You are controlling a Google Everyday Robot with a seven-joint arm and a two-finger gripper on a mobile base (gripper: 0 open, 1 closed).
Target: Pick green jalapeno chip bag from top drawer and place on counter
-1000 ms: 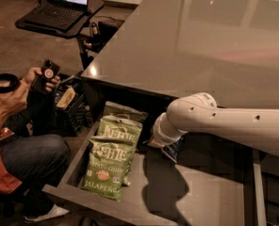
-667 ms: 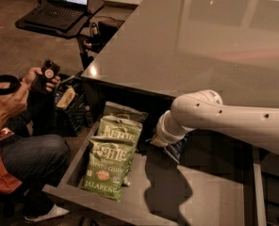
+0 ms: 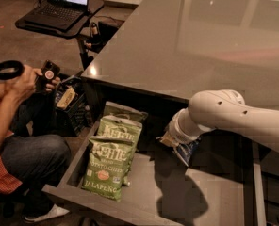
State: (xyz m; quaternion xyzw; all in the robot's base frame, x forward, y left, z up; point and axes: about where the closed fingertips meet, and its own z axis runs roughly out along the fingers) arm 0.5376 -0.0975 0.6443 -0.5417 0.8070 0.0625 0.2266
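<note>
1. Green jalapeno chip bag (image 3: 107,167): lies flat and face up on the floor of the top drawer (image 3: 149,197), on its left side as the camera sees it. The long axis runs front to back, leaning slightly. The "JALAPENO" end points to the drawer's front edge and the top seam points to the rear.
2. Second green bag (image 3: 123,128): same make, just behind item 1 and partly covered by its top end, with its long axis likewise front to back.
3. Third green bag (image 3: 125,112): rearmost of the row; only its upper part shows, close under the bench edge.
4. Top drawer: pulled out, dark grey, with a flat matte floor and low sides. The floor to the right of the bags carries the arm's shadow.
5. End effector (image 3: 177,142): hangs from the white arm (image 3: 233,117) over the rear middle of the drawer, just right of items 2 and 3 and clear of item 1. It is shut.
6. Bench (image 3: 201,41): broad, glossy grey top with straight dark edges, above and behind the drawer, showing pale reflections.
7. Person (image 3: 21,145): sits low at the left in jeans and a red checked shirt, holding a black device (image 3: 47,72) and a black ring (image 3: 7,69).
8. Black crate (image 3: 71,105): stands on the floor between person and drawer.
9. Laptop (image 3: 64,4): open with its screen lit, on a small black stand (image 3: 83,29) at upper left.
10. Floor (image 3: 17,44): dull brown.
</note>
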